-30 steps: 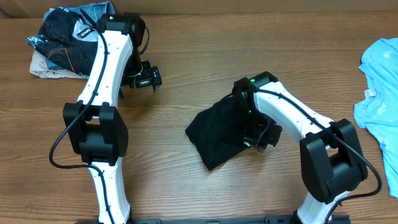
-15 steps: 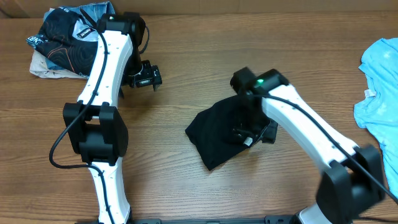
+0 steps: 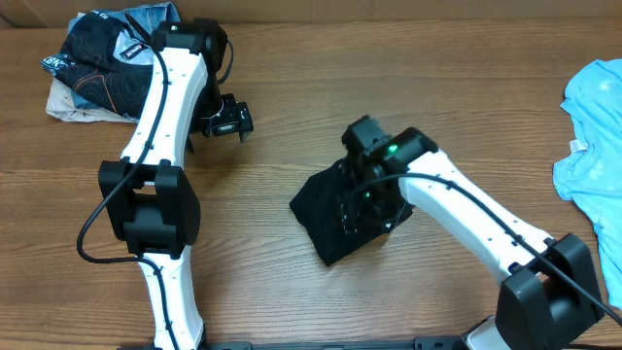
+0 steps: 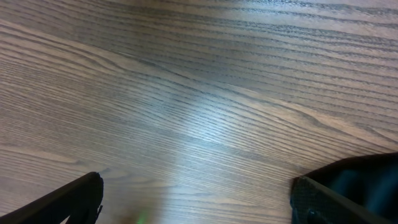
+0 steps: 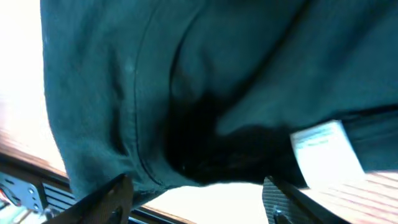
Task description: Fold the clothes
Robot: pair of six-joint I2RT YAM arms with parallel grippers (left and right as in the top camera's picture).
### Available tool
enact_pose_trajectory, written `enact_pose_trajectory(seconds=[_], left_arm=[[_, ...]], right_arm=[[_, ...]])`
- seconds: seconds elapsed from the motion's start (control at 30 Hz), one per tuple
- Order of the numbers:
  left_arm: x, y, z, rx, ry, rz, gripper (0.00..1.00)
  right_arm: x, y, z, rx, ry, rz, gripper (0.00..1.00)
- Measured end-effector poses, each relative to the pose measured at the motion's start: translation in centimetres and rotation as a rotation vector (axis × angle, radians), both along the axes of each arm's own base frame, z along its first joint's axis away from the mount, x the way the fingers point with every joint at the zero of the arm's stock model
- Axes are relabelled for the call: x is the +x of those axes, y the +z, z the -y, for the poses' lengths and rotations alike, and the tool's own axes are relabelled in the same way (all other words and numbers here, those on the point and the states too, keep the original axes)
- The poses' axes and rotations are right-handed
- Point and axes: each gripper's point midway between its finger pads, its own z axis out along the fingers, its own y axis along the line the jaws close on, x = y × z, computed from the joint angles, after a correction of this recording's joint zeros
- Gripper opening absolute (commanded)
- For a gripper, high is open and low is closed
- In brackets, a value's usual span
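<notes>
The clothes in play are a black shirt, lying folded into a compact bundle at the table's middle. My right gripper hovers over its right part, jaws open. In the right wrist view the black shirt fills the frame, its white neck label at the right. The right gripper has its fingers spread apart and nothing clamped between them. My left gripper is open over bare wood, far left of the shirt. The left wrist view shows that gripper wide open above the table.
A light blue T-shirt lies spread at the right edge. A heap of dark printed garments sits at the back left corner. The left arm stretches from the front edge toward that heap.
My right gripper has opened, and its arm has swung left over the bundle. The left arm has not moved.
</notes>
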Motion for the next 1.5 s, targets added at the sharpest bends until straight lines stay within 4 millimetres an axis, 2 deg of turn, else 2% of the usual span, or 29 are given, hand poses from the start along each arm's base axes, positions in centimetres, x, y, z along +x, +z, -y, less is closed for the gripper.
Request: enact_pose_trajectory(seconds=[0.07,0.1,0.23,0.37,0.4,0.63,0.87,0.93,1.0,1.07,1.1,1.17,1.23,1.3,1.4,1.5], left_arm=[[0.0,0.0,0.0,0.000,0.000,0.000,1.00],[0.0,0.0,0.0,0.000,0.000,-0.001,1.00],[0.0,0.0,0.0,0.000,0.000,-0.002,1.00],[0.0,0.0,0.0,0.000,0.000,-0.002,1.00],[-0.1,0.0,0.0,0.000,0.000,-0.002,1.00],[0.0,0.0,0.0,0.000,0.000,-0.002,1.00],[0.0,0.0,0.0,0.000,0.000,-0.002,1.00],[0.0,0.0,0.0,0.000,0.000,-0.002,1.00],[0.0,0.0,0.0,0.000,0.000,-0.002,1.00],[0.0,0.0,0.0,0.000,0.000,-0.002,1.00],[0.0,0.0,0.0,0.000,0.000,-0.002,1.00],[0.0,0.0,0.0,0.000,0.000,-0.002,1.00],[0.0,0.0,0.0,0.000,0.000,-0.002,1.00],[0.0,0.0,0.0,0.000,0.000,-0.002,1.00],[0.0,0.0,0.0,0.000,0.000,0.001,1.00],[0.0,0.0,0.0,0.000,0.000,0.002,1.00]], right_arm=[[-0.5,-0.7,-0.4,0.007,0.024,-0.002,0.68],[-0.6,-0.9,-0.5,0.009,0.030,-0.002,0.63],[-1.2,-1.7,-0.8,0.015,0.054,-0.007,0.26],[-1.5,-1.7,-1.0,0.025,0.062,-0.017,0.05],[-1.6,-1.7,-1.0,0.026,0.063,-0.021,0.04],[-2.9,-1.6,-0.1,-0.014,0.019,-0.086,0.04],[-6.6,-0.5,2.5,-0.151,-0.078,-0.261,0.05],[-7.1,-0.3,2.7,-0.166,-0.111,-0.287,0.15],[-7.2,-0.2,2.5,-0.162,-0.132,-0.298,0.42],[-7.3,-0.1,2.4,-0.162,-0.148,-0.308,0.51],[-7.4,0.0,2.5,-0.165,-0.152,-0.315,0.53],[-8.1,0.3,2.8,-0.182,-0.157,-0.345,0.51],[-9.0,0.8,3.5,-0.219,-0.161,-0.383,0.39],[-9.5,1.0,4.4,-0.273,-0.182,-0.399,0.36],[-8.7,0.7,5.4,-0.352,-0.246,-0.347,0.35],[-6.7,-0.1,5.5,-0.369,-0.319,-0.250,0.40]])
